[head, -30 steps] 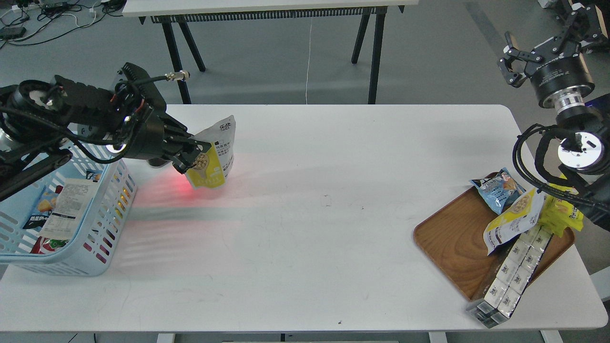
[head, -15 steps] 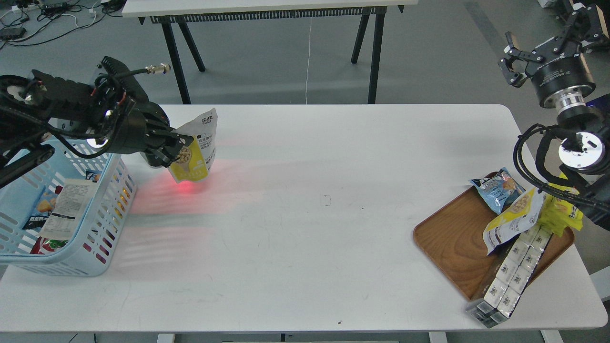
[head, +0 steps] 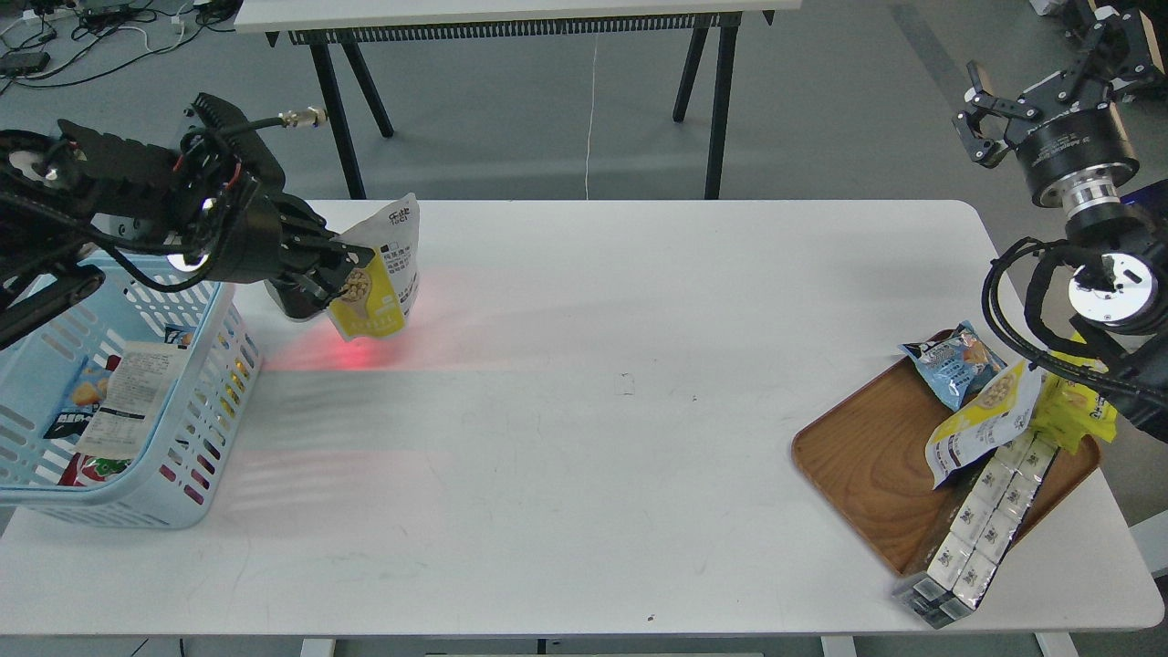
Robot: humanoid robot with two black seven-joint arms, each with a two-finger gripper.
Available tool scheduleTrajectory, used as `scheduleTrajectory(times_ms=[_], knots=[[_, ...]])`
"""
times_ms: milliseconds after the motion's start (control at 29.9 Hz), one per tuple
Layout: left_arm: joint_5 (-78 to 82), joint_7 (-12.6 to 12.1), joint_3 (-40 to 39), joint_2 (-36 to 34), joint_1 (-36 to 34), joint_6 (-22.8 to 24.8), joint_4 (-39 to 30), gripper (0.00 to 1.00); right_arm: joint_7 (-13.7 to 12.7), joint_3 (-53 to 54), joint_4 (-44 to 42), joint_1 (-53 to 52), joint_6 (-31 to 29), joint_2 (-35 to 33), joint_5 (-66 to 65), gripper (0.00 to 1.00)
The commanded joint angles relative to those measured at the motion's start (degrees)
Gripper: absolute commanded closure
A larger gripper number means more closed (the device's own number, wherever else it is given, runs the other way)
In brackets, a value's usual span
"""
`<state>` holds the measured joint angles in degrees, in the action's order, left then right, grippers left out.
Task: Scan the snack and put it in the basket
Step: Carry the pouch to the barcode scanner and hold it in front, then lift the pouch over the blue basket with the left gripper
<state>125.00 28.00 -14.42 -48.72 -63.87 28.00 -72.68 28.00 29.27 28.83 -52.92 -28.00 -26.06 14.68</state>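
Since half a second ago the left gripper [head: 339, 271] and its snack pouch [head: 381, 274] have barely shifted, the red glow [head: 351, 351] on the white table [head: 584, 411] narrowing beneath; the jaws are clamped on the pouch's left edge, holding it upright above the table just right of the blue basket [head: 196, 456]; the right gripper [head: 975, 117] hangs spread and empty beyond the table's back-right corner.

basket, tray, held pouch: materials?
Basket: looks like moulded plastic, light blue, slotted walls, smooth rim. Tray: wood or wood-look, brown with visible grain, satin. Pouch in the left gripper: likely plastic film, creased, printed, slight sheen.
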Motion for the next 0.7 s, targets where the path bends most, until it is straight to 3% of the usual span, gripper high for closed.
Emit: scheduleTrajectory(times_ms=[0,268,669], knots=[[0.0,0.0,0.1,1.2,-0.1,0.0,0.0,1.0,0.0,0.1,0.1,-0.1,0.0,0.1,0.0,0.01],[0.0,0.0,-4.6,-0.3,-0.6,0.0,-3.2,1.0,0.0,0.0,0.0,-0.3,0.0,0.0,0.0,0.01],[0.0,0.0,-7.5,-16.6,-0.7,0.0,-10.7,1.0,0.0,0.0,0.0,-0.4,0.0,0.4,0.0,0.01]])
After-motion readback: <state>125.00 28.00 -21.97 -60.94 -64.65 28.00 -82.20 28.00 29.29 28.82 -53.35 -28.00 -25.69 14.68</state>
